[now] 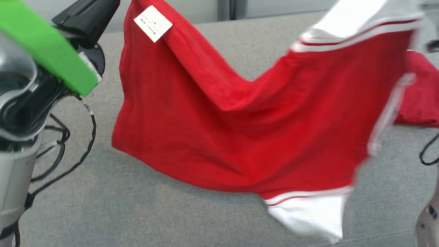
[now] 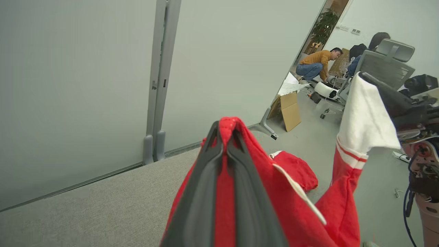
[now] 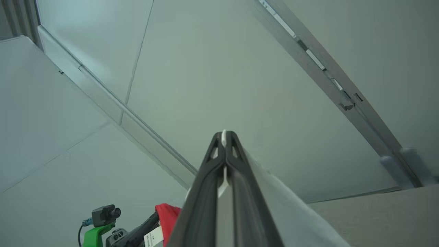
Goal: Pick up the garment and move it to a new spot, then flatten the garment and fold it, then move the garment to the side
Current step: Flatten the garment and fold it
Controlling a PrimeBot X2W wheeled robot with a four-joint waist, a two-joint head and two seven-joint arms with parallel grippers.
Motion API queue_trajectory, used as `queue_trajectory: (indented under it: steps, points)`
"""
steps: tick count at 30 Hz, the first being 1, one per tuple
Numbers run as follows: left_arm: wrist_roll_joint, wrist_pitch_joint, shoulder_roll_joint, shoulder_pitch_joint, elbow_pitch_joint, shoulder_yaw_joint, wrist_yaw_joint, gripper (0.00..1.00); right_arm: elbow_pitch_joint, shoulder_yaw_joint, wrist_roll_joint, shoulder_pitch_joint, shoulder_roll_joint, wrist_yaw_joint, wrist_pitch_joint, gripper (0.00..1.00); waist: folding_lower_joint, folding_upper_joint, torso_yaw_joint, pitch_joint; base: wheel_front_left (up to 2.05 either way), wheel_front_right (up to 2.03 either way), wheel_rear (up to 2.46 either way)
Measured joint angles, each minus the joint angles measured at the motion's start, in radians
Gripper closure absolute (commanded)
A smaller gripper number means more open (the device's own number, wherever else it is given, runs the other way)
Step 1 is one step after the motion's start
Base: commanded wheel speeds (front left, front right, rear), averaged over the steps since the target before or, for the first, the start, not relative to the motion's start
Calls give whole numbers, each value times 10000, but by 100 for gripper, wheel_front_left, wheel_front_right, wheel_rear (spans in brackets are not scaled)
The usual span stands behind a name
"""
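Observation:
The garment (image 1: 240, 130) is red with white trimmed ends and a white label, and hangs spread in the air over the grey table (image 1: 120, 212). My left gripper (image 1: 115, 5) is at the top left, shut on the garment's red upper corner; its fingers (image 2: 240, 192) clamp red cloth in the left wrist view. My right gripper (image 3: 224, 137) is shut on a white edge of the garment (image 3: 291, 212). The left wrist view shows it (image 2: 374, 84) holding up the white sleeve (image 2: 363, 120). One white end (image 1: 418, 96) trails lower at the right.
Grey wall panels (image 2: 85, 85) stand behind the table. Cables (image 1: 68, 144) hang from my left arm. In the left wrist view, a crouching person (image 2: 317, 63), a cardboard box (image 2: 289, 109) and an office chair (image 2: 384, 65) are on the floor beyond the table's right end.

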Motion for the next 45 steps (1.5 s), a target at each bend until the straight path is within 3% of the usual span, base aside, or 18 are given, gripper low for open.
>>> queue_trajectory:
  steps: [3, 6, 10, 11, 16, 19, 25, 31, 37, 45]
  points:
    - [82, 500, -35, -555, 1081, -453, 94, 100, 1645, 543, -1223, -307, 155, 0, 146, 100, 0, 0, 113, 381, 0, 0, 0]
    - [713, 571, -305, -1646, 2167, -732, 165, 100, 2899, 617, -2849, -1721, 282, -2, -228, 100, 0, 0, 245, 765, 0, 0, 0]
    - [2173, -433, -880, -4108, 2638, -748, 127, 100, 3601, 150, -4648, -4809, 688, 2, -1421, 100, 0, 0, 457, 1277, 0, 0, 0]
    - [2552, -646, -972, -4655, 2642, -838, -117, 100, 3676, -31, -4974, -5420, 784, 2, -1735, 100, 0, 0, 512, 1403, 0, 0, 0]
    - [3505, -2186, -1523, -5683, 3053, -717, -489, 100, 4226, -581, -5313, -6966, 1131, 6, -2729, 100, 0, 0, 753, 2072, 0, 0, 0]
    - [3793, -3210, -1618, -5003, 3515, -855, -928, 100, 4928, -424, -5141, -6307, 1214, 6, -2761, 100, 0, 0, 833, 2636, 0, 0, 0]
    - [3937, -4376, -1517, -2915, 4431, -1112, -1135, 100, 4600, -397, -3935, -4296, 1172, 0, -2644, 100, 1, 0, 765, 3465, 0, 0, 0]
    - [4107, -5823, -1402, -1378, 5965, -1126, -1480, 100, 3887, 94, -1421, -2374, 1143, 31, -3030, 100, 1, 0, 592, 4101, 0, 0, 0]
    - [4117, -7183, -1390, -504, 6995, -1104, -1705, 100, 3595, 663, -637, -797, 1152, 744, -3486, 100, 1, 0, 442, 3926, 0, 0, 0]
    - [3969, -7779, -1534, -18, 7187, -1055, -1900, 100, 2894, 1225, -479, 434, 1149, 1103, -3568, 100, 0, 0, 349, 3101, 0, 0, 0]
